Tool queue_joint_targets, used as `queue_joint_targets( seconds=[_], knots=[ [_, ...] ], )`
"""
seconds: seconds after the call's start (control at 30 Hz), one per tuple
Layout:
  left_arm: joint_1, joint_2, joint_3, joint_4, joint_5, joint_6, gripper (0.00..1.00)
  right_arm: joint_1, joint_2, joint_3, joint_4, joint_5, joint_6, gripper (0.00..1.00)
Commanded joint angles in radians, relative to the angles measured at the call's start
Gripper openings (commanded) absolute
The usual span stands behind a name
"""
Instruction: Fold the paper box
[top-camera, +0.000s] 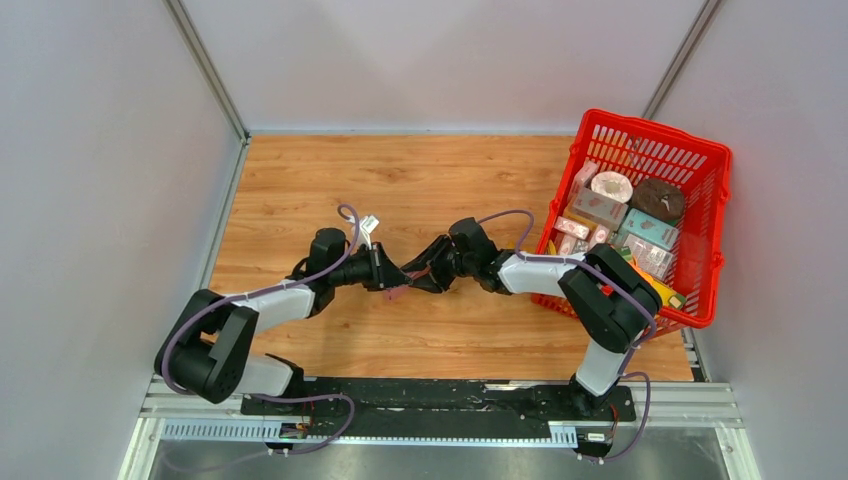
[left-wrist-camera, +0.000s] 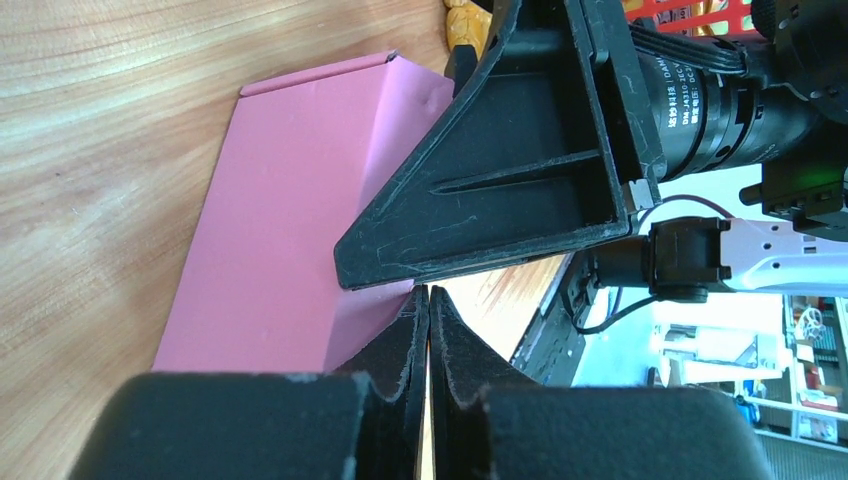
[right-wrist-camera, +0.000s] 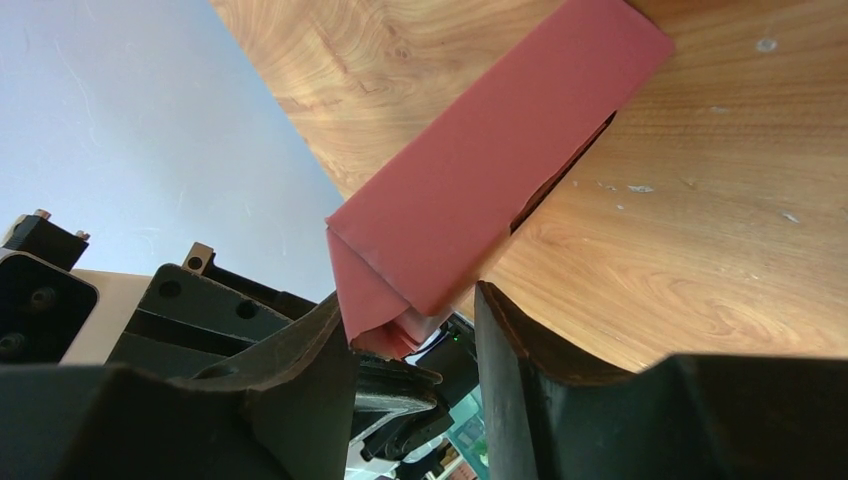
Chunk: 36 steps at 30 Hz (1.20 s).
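The pink paper box is upright over the wooden table between my two grippers, mostly hidden in the top view. In the left wrist view the paper box is a long, partly folded block. My left gripper is shut, its tips pinching a thin edge at the box's near end. A finger of my right gripper crosses just above it. In the right wrist view the right gripper is open, with the flapped end of the box between its jaws. The left one touches the box's corner.
A red plastic mesh basket full of printed cartons and packets stands at the table's right side, close to the right arm's elbow. Grey walls close in the table on the left, back and right.
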Motion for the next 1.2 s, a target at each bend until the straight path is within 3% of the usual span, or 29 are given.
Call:
queue_joint_targets(
  seconds=[0.0, 0.17, 0.27, 0.3, 0.5, 0.63, 0.77, 1.0, 1.17],
  knots=[
    [0.008, -0.043, 0.046, -0.057, -0.015, 0.058, 0.06, -0.017, 0.027, 0.007, -0.056, 0.034, -0.05, 0.47],
    [0.008, -0.079, 0.069, -0.154, -0.055, 0.1, 0.06, -0.035, 0.007, 0.018, -0.068, 0.019, -0.113, 0.54],
    [0.006, -0.023, 0.017, -0.07, -0.035, 0.075, 0.06, -0.066, -0.025, 0.025, -0.079, 0.016, -0.185, 0.66],
    [0.008, -0.008, -0.009, -0.021, -0.032, 0.06, 0.06, -0.072, -0.034, 0.03, -0.1, 0.017, -0.229, 0.74],
    [0.008, 0.067, -0.04, 0.03, -0.043, 0.068, 0.06, -0.095, -0.085, 0.073, -0.162, -0.004, -0.389, 0.85],
    [0.008, 0.083, -0.044, 0.027, -0.058, 0.077, 0.06, -0.122, -0.117, 0.082, -0.169, -0.039, -0.519, 0.84],
    [0.008, 0.063, -0.049, 0.013, -0.052, 0.08, 0.06, -0.135, -0.086, 0.174, -0.309, -0.024, -0.634, 0.83],
    [0.008, -0.058, -0.018, -0.159, -0.093, 0.149, 0.06, -0.156, -0.063, 0.17, -0.2, -0.093, -0.593, 0.83],
    [0.008, -0.017, -0.011, -0.142, -0.081, 0.151, 0.06, -0.156, -0.047, 0.158, -0.196, -0.068, -0.585, 0.78]
  ],
)
